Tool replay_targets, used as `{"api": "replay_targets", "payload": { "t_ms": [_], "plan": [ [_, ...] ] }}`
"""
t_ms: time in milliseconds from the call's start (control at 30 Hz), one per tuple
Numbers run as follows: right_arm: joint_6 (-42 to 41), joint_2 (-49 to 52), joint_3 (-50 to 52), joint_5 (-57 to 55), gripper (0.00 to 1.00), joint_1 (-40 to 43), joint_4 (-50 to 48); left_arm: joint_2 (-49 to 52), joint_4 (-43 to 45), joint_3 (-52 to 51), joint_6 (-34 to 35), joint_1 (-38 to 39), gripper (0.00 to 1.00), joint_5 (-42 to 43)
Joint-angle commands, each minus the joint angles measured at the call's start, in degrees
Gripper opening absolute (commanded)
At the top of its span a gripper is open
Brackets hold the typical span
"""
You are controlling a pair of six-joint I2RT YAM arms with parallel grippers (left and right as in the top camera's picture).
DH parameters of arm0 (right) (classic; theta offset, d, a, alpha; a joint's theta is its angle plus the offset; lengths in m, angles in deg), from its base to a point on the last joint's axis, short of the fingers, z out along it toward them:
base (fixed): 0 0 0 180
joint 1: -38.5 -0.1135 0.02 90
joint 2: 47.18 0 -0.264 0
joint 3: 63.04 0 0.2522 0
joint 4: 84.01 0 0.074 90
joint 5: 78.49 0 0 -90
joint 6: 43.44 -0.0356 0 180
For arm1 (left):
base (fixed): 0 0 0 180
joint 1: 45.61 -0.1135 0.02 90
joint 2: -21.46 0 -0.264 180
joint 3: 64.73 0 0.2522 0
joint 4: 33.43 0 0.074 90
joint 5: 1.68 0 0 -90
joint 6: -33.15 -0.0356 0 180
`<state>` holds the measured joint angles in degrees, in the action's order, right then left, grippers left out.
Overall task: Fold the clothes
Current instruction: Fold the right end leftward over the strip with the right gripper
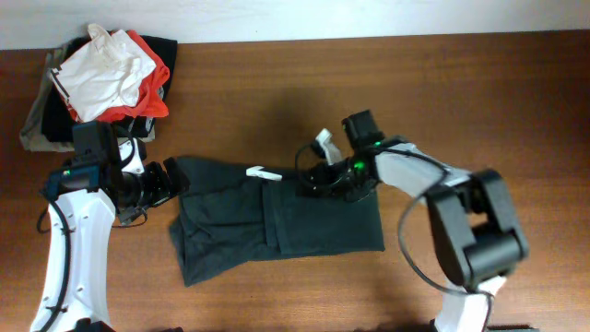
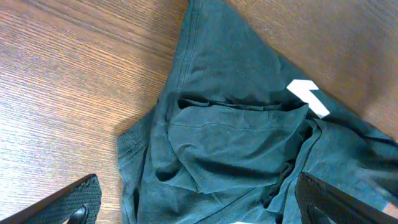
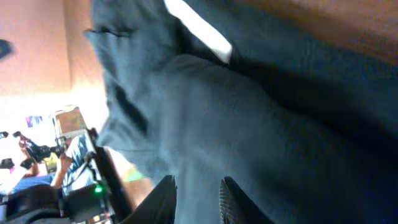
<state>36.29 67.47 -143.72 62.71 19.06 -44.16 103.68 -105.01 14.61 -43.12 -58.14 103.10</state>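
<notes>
**A:** Where is the shirt?

**B:** The dark T-shirt (image 1: 277, 221) lies in the middle of the wooden table (image 1: 461, 83); its left part is bunched into creases and overlapping folds, its right part lies smoother; a white mark (image 1: 265, 172) shows near its upper edge.

**A:** And the left gripper?

**B:** The left gripper (image 1: 177, 182) hovers at the shirt's left edge; in the wrist view its fingers (image 2: 74, 202) are spread wide and hold nothing, with the rumpled cloth lying below them.

**A:** The right one?

**B:** The right gripper (image 3: 198, 182) sits at the shirt's upper edge, to the right of the white mark; its fingers stand only a narrow gap apart, close over the dark cloth; whether any cloth is caught between them I cannot tell.

**A:** Anything else on the table?

**B:** A pile in the far left corner; a white garment with red-orange trim (image 1: 111, 65) lies on top, a grey-khaki garment (image 1: 35, 124) under it; the pile is apart from the T-shirt.
</notes>
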Motion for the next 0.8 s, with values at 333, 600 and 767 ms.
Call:
{"api": "replay_targets", "payload": {
  "t_ms": [333,600,767],
  "plan": [
    [2.8,-4.7,0.4,4.9,0.22,7.3,2.3,-0.6,-0.1,0.8,-0.5,0.2,0.99,0.5],
    [6.0,-14.6,0.6,-3.7,0.57,7.4,17.2,-0.6,0.3,0.8,-0.5,0.2,0.99,0.4],
    [6.0,-13.0,7.1,0.9,0.57,7.4,13.4,-0.6,0.3,0.8,-0.5,0.2,0.99,0.5]
  ]
}}
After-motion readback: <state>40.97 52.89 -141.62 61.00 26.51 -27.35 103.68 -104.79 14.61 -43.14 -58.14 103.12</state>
